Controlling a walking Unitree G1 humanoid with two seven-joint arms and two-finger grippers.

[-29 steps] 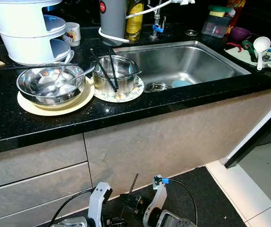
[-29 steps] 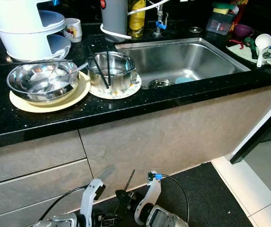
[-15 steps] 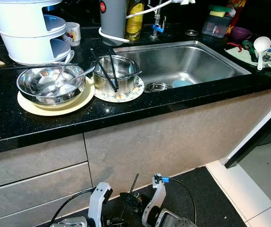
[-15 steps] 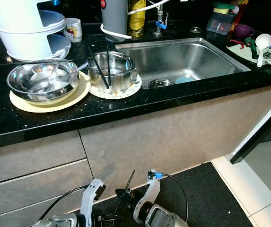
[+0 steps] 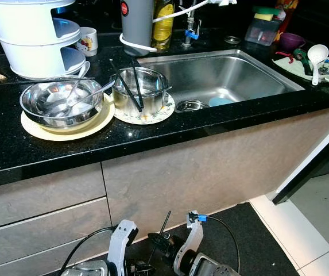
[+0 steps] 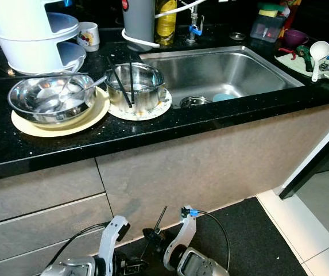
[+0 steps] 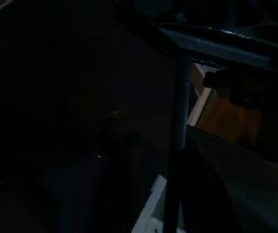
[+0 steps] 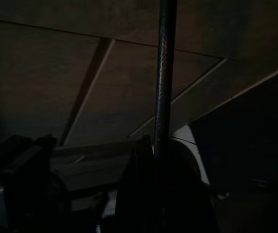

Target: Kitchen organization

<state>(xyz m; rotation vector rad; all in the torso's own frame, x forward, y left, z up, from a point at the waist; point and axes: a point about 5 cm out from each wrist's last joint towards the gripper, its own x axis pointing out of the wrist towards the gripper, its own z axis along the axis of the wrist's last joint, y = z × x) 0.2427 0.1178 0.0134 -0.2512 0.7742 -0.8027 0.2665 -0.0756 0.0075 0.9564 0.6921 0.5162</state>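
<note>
Arms low, dishes waiting on the desk
Both tools hang near the floor; whether left tool or right tool is apart, I cannot tell. Bowl on its plate and pot stand left of the sink, near the desk edge: rise clear of that edge first, then lift straight up

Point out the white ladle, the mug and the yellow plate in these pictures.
White ladle (image 5: pixel 317 53), left eye view, on its bowl.
Mug (image 5: pixel 88 41), left eye view, on its side.
Yellow plate (image 6: pixel 61 127), right eye view, on its front rim.
</note>
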